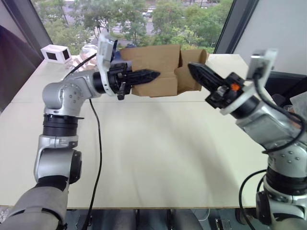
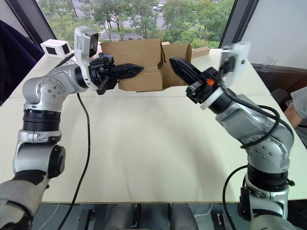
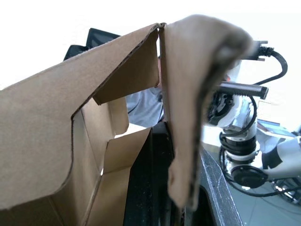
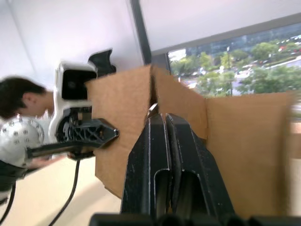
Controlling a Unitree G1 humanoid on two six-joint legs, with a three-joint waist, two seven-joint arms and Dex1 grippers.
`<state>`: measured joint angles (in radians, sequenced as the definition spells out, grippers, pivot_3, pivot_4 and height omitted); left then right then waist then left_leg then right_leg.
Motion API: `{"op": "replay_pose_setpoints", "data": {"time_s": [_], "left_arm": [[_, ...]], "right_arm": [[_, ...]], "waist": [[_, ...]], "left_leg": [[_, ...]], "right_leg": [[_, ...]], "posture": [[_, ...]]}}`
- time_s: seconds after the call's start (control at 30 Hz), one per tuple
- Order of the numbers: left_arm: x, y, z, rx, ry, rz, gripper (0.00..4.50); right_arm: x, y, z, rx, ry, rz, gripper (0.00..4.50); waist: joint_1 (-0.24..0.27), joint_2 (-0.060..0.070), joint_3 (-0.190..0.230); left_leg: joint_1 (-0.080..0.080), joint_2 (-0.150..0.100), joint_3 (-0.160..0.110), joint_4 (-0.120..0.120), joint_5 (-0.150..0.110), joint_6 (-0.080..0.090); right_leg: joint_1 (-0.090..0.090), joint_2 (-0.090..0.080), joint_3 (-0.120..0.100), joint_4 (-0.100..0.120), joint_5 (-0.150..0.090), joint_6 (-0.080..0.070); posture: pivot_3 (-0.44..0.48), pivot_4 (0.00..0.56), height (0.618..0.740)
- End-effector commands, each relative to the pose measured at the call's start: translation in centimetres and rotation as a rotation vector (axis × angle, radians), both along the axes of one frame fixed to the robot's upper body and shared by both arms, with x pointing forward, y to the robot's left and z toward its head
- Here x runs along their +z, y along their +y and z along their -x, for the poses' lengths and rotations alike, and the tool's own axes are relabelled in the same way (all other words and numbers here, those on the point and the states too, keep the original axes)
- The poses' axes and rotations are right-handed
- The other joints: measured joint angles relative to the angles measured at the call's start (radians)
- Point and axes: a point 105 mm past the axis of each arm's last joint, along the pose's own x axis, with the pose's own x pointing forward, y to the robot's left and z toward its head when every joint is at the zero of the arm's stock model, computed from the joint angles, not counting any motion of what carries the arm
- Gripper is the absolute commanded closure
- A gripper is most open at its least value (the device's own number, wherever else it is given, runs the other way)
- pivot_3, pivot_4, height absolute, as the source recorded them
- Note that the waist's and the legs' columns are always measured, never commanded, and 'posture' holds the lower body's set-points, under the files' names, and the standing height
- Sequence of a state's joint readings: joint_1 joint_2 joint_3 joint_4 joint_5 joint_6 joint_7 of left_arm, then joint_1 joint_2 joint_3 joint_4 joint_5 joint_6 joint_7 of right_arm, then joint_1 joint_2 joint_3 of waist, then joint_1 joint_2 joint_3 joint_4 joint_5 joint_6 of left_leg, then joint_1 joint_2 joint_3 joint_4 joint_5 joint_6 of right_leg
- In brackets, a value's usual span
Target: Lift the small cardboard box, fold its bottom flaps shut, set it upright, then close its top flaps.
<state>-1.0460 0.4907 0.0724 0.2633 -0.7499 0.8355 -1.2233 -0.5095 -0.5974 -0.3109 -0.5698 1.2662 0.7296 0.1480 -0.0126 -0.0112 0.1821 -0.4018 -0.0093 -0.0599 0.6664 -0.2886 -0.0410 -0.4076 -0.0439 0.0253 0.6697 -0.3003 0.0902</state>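
Note:
The small cardboard box (image 1: pixel 153 64) hangs in the air above the far side of the table, between my two arms, with an open end turned toward my left wrist camera. My left gripper (image 1: pixel 152 75) reaches in from the left and is shut on a wall of the box; in the left wrist view a cardboard panel (image 3: pixel 188 117) runs down between its fingers. A loose flap (image 1: pixel 191 72) sticks out on the box's right side. My right gripper (image 1: pixel 193 67) is shut with nothing in it, and its tip rests against that flap near the box's corner (image 4: pixel 153 89).
The pale table (image 1: pixel 153 153) spreads wide below the box. A small white box (image 1: pixel 56 52) sits at its far left corner. A black cable (image 1: pixel 98 158) hangs from my left arm to the table's front edge. A person (image 2: pixel 298 108) is at the right.

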Motion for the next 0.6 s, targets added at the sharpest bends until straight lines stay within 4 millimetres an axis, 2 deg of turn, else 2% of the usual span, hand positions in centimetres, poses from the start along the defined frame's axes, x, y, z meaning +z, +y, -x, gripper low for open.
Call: {"op": "replay_pose_setpoints", "data": {"time_s": [0.03, 0.13, 0.23, 0.6], "left_arm": [[0.8, 0.3, 0.3, 0.009, -0.044, 0.02, 4.5], [1.0, 0.3, 0.4, 0.004, -0.041, 0.03, 4.5], [1.3, 0.2, 0.7, -0.007, -0.042, 0.036, 4.5], [0.6, -0.5, 1.4, -0.048, -0.018, 0.01, 4.5]], "right_arm": [[-1.8, -0.6, 1.9, 0.032, 0.046, 0.108, 4.45], [-4.1, -0.6, 2.2, 0.034, 0.122, 0.187, 4.45], [-5.3, -0.7, 1.7, 0.0, 0.138, 0.211, 4.45], [-4.9, 1.1, -0.2, 0.006, 0.075, 0.158, 4.45]], "waist": [[0.001, 0.0, 0.0], [-0.002, 0.0, 0.0], [-0.008, 0.0, 0.0], [-0.002, 0.0, 0.0]], "left_leg": [[0.0, 0.0, 0.0, 0.0, 0.0, 0.0], [-0.001, 0.0, 0.0, 0.0, 0.0, 0.0], [0.0, 0.0, 0.0, 0.0, 0.0, 0.001], [0.001, 0.0, 0.0, 0.0, 0.0, 0.0]], "right_leg": [[0.0, 0.0, 0.0, 0.0, 0.0, 0.0], [0.0, 0.0, 0.0, -0.001, 0.0, 0.0], [0.0, 0.0, 0.001, 0.001, 0.0, 0.0], [0.0, 0.001, 0.0, 0.001, 0.0, 0.0]], "posture": [[0.0, 0.15, 0.74], [0.0, 0.15, 0.74], [0.0, 0.15, 0.74], [0.0, 0.15, 0.74]]}}
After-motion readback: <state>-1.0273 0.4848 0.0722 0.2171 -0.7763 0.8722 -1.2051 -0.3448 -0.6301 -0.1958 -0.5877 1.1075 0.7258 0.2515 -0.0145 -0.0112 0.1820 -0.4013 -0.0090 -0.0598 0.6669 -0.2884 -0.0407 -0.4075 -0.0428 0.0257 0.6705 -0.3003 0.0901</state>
